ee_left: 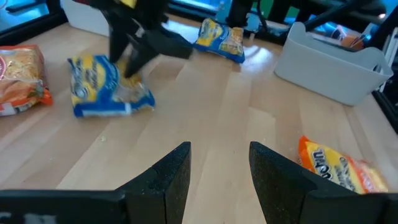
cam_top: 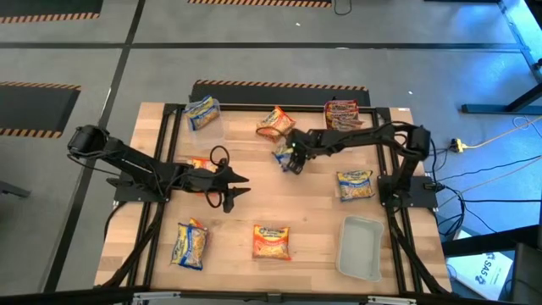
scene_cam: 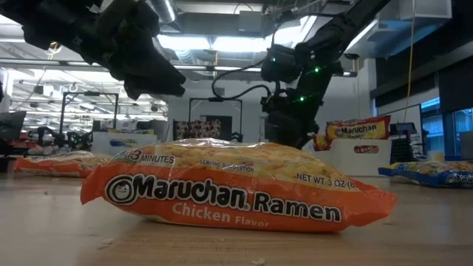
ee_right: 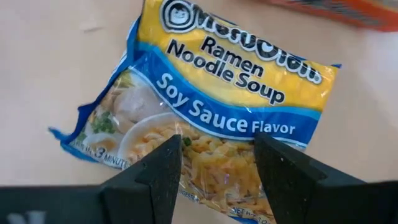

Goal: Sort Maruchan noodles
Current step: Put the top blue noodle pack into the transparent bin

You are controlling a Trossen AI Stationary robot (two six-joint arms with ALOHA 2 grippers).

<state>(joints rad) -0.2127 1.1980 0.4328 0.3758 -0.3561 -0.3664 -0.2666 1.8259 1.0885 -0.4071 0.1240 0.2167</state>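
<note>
**Right gripper carrying a soy sauce packet**

Ramen packets are spread across the tabletop [cam_top: 313, 216]. At the left, the left gripper [cam_top: 237, 185] is held above bare wood, its fingers [ee_left: 166, 177] parted with nothing between them; an orange packet [cam_top: 200, 164] is partly hidden under that arm. Toward the centre, the right gripper [cam_top: 294, 163] is moving with a blue-and-yellow soy sauce packet [ee_right: 211, 118] held between its fingers. A clear tub [cam_top: 360, 247] is seen at the near right corner.
</note>
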